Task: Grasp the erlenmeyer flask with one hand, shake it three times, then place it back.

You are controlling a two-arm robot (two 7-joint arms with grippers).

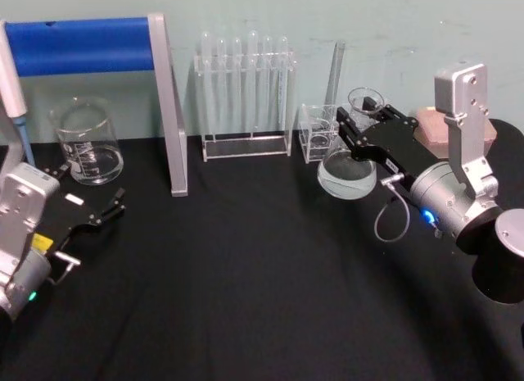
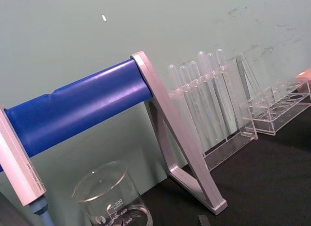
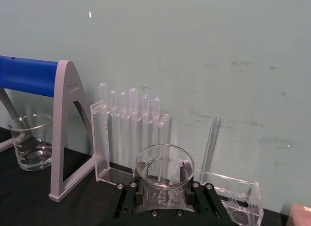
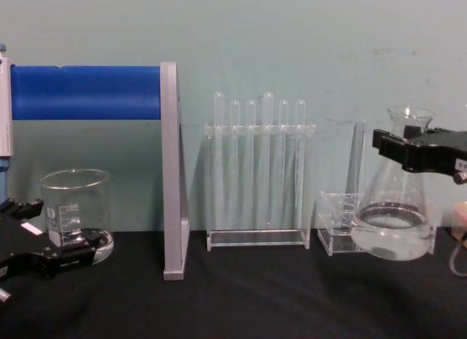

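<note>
The erlenmeyer flask (image 1: 347,174) is a clear cone of glass with a little liquid pooled in its wide base, at the right rear of the black table. My right gripper (image 1: 363,119) is shut on its narrow neck just under the flared rim. From the chest the flask (image 4: 394,222) leans slightly, the black jaws (image 4: 408,146) clamping the neck; I cannot tell whether its base touches the table. The right wrist view looks down on the flask's rim (image 3: 164,163) between the fingers. My left gripper (image 1: 90,192) rests open and empty at the front left.
A glass beaker (image 1: 86,143) stands at the back left beside a metal stand with a blue bar (image 1: 82,45). A test tube rack (image 1: 244,94) is at the back centre, and a small acrylic rack (image 1: 315,131) sits right behind the flask.
</note>
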